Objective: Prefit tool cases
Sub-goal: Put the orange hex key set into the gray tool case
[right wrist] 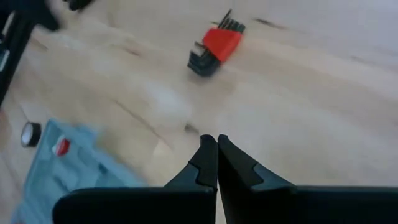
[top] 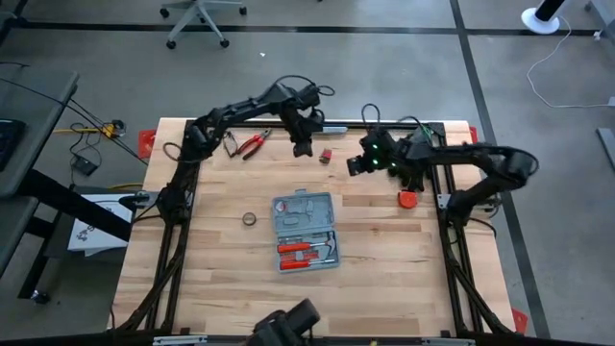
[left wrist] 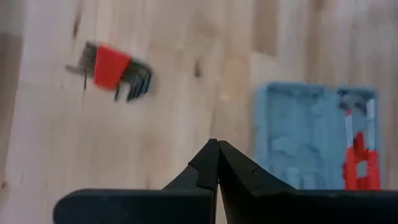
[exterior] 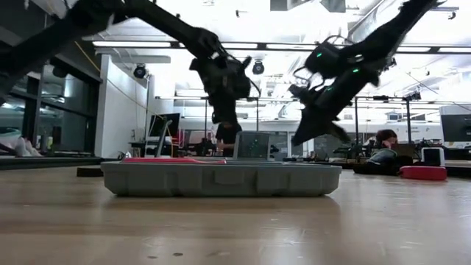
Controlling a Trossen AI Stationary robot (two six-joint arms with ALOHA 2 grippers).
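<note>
The case (top: 306, 231) lies open and flat on the wooden surface (top: 211, 279), near its middle, with red-handled tools in its lower half. To the case's left and a little up, a small tape roll (top: 249, 219) sits on the wood. Farther up and left of the case, pliers (top: 252, 144) lie near the far edge. Above the case, the left tool (top: 303, 148) hangs clear of the wood with its fingers pressed together, holding nothing. Up and right of the case, a red hex-key set (top: 326, 154) lies between the two tools. The right tool (top: 358, 165) hovers just beyond it, fingers also together and empty. To the case's right, a red round thing (top: 408, 199) rests on the wood.
</note>
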